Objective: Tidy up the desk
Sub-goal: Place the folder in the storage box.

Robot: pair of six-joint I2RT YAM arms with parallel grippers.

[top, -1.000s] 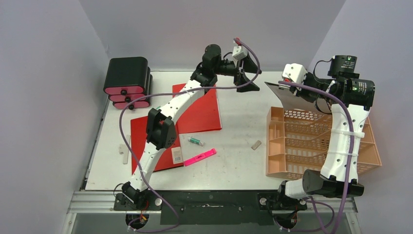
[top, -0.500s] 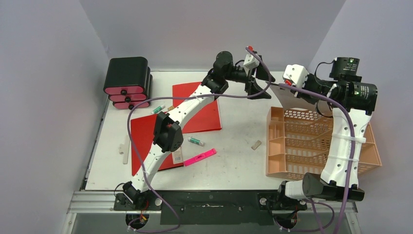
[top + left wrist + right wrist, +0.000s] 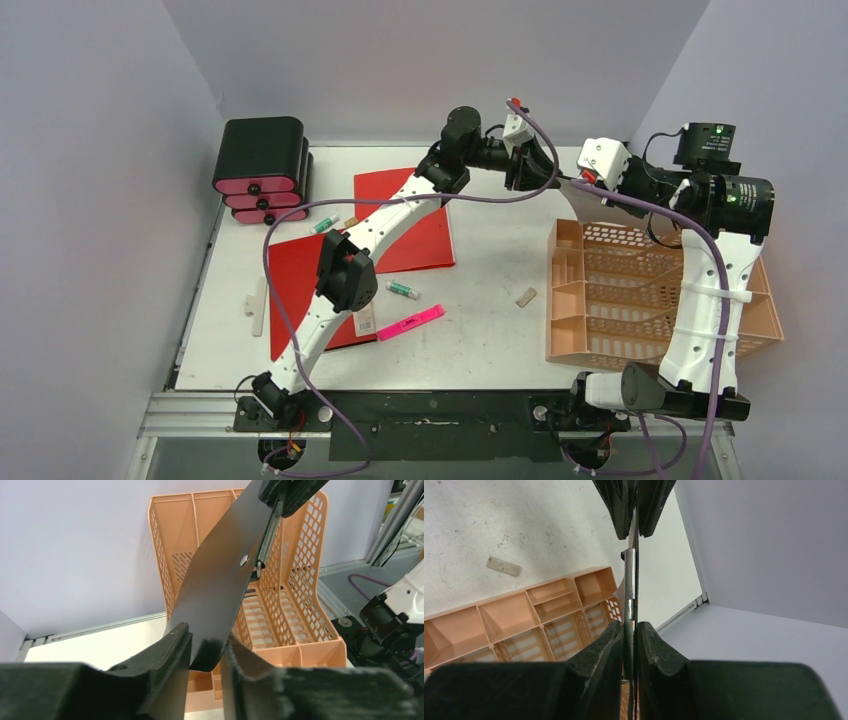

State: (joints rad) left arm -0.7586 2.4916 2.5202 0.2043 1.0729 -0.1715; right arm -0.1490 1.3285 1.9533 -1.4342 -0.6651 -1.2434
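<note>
A thin black clipboard [image 3: 577, 197] with a metal clip hangs in the air over the back of the white desk [image 3: 480, 340], above the orange file rack [image 3: 640, 290]. My right gripper [image 3: 630, 630] is shut on one edge of the clipboard [image 3: 630, 580]. My left gripper [image 3: 206, 650] has its jaws pressed on the opposite corner of the clipboard [image 3: 225, 575]. In the top view the left gripper [image 3: 543, 174] and the right gripper [image 3: 590, 185] face each other with the board between them. The rack [image 3: 295, 580] lies in front of and below the board.
Two red folders [image 3: 410, 215] [image 3: 290, 270] lie at left centre under the left arm. A black drawer box with pink drawers [image 3: 262, 165] stands back left. A pink highlighter [image 3: 410, 322], a green marker [image 3: 402, 290], a small grey piece [image 3: 526, 296] and a white stick [image 3: 258, 310] lie loose.
My left arm swung right to the clipboard and its jaws closed from wide open onto the board's corner. The right arm kept its grip and shifted the board slightly.
</note>
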